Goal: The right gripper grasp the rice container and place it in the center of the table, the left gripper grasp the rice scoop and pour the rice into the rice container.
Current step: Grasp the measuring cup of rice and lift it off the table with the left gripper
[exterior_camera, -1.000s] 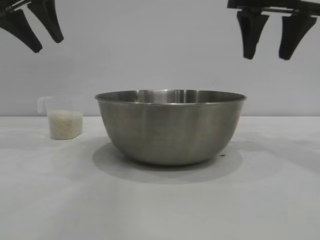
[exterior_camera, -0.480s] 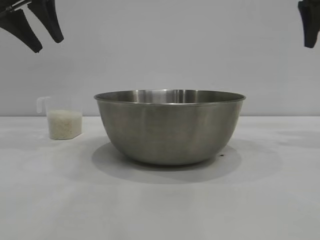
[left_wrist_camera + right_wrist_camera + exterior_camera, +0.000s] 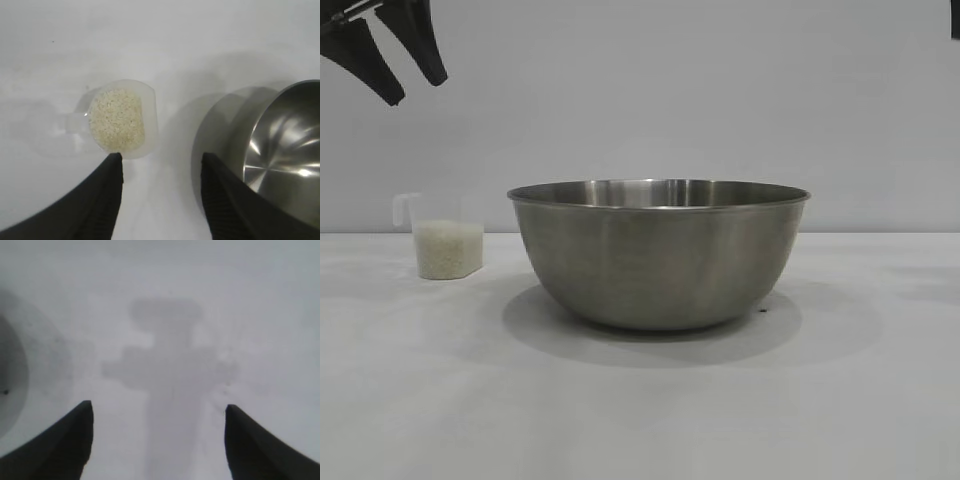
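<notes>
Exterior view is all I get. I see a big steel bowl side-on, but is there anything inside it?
Observer: The left wrist view looks into the large round brushed-steel bowl. The part of its inside that shows is bare shiny metal, with no grains.
Operator: And the black claw at my top left, what is it over?
Observer: That left hand, fingers apart, hangs above the gap between the bowl and the small clear plastic cup holding white rice.
Operator: Where is the other claw?
Observer: The right hand is open and holds nothing. Only the white table and the hand's own shadow lie below it.
</notes>
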